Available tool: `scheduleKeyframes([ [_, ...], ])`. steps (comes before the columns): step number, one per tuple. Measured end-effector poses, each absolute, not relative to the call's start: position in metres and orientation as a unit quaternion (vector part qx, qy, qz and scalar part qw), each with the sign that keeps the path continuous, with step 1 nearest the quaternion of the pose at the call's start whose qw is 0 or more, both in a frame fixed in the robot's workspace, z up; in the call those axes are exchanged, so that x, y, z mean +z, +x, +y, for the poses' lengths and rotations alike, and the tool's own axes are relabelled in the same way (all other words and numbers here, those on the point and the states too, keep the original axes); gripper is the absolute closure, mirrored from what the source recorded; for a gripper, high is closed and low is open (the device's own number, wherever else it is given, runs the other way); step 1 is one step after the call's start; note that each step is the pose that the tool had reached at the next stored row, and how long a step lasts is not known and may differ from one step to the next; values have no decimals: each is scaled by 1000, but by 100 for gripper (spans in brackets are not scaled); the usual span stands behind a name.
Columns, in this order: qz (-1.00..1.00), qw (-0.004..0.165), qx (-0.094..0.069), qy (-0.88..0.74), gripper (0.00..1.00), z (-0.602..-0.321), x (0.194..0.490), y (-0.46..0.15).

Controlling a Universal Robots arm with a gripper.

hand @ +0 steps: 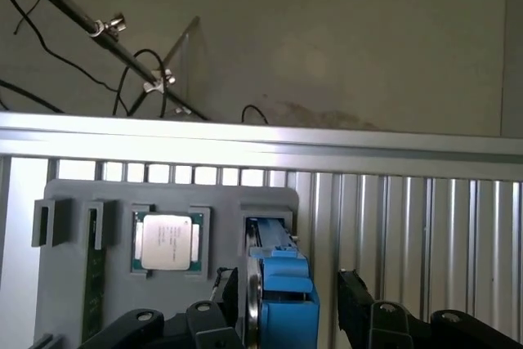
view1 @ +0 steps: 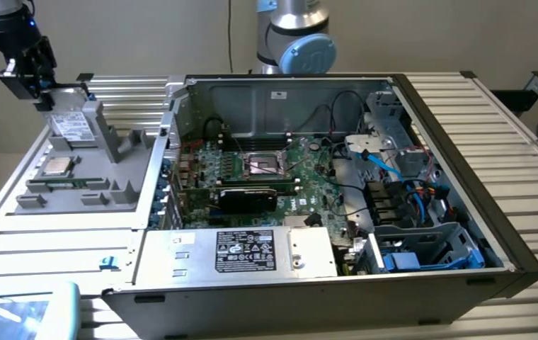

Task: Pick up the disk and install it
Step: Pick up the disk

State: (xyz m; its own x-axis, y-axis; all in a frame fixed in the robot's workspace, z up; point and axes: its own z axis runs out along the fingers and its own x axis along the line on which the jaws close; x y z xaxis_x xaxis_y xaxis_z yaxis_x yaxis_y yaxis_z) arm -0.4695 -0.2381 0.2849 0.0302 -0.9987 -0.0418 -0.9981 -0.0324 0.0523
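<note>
Pincer (hand: 288, 312) jaws apart, straddling the disk (hand: 282, 279), nothing clamped (gap shows on one side). The disk stands on edge in a slot of the grey fixture (hand: 221, 202) beside the CPU (hand: 167, 241), right under the pincer. Its long axis runs away from the wrist camera, in line with the jaw gap. The open PC case (view1: 345, 177) sits on the tabletop (view1: 514, 106), towards the exterior view's right.

Even, soft light; bright glare along the metal rail (hand: 261, 146)
</note>
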Motion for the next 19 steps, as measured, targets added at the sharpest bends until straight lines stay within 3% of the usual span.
scheduleKeyframes([
  [19,-703,3,-34,711,40,-240,284,-469],
])
